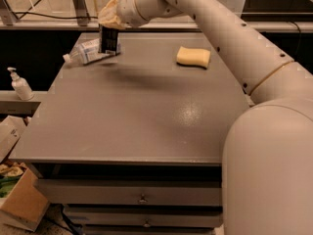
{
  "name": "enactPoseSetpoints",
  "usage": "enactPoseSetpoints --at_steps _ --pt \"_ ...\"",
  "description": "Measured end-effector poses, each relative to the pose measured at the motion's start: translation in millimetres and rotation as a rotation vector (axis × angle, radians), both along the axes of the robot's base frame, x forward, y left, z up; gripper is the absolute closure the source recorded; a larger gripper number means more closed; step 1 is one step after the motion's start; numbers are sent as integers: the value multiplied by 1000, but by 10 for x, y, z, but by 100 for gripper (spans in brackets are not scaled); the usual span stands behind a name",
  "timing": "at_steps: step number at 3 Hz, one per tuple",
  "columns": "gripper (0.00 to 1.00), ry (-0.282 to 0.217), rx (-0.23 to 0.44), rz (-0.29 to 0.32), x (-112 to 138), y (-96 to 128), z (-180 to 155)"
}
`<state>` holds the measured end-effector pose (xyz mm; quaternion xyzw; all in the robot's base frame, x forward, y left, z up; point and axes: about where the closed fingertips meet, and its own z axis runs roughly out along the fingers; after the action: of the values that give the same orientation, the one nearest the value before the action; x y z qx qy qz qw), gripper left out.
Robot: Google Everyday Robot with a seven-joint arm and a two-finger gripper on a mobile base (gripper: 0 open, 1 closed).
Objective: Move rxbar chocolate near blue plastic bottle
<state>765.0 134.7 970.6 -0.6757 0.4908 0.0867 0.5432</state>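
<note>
A table (146, 121) fills the middle of the view, with drawers (142, 199) beneath its front edge. At its far left corner a bottle (84, 53) lies on its side. The tool (110, 25) hangs over that corner, reaching in from the right, clamped on the top end of the rxbar chocolate (109, 39). The bar stands upright just in front of the bottle's right end. A sponge (193, 57) lies on the table's far right, well apart from both. Off the table's left side stands a pump dispenser (19, 84), and a cardboard box (19, 199) sits lower down.
</note>
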Motion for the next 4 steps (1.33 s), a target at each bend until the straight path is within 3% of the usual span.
enactPoseSetpoints --at_steps 4 --pt "100 107 -59 32 -112 97 -592"
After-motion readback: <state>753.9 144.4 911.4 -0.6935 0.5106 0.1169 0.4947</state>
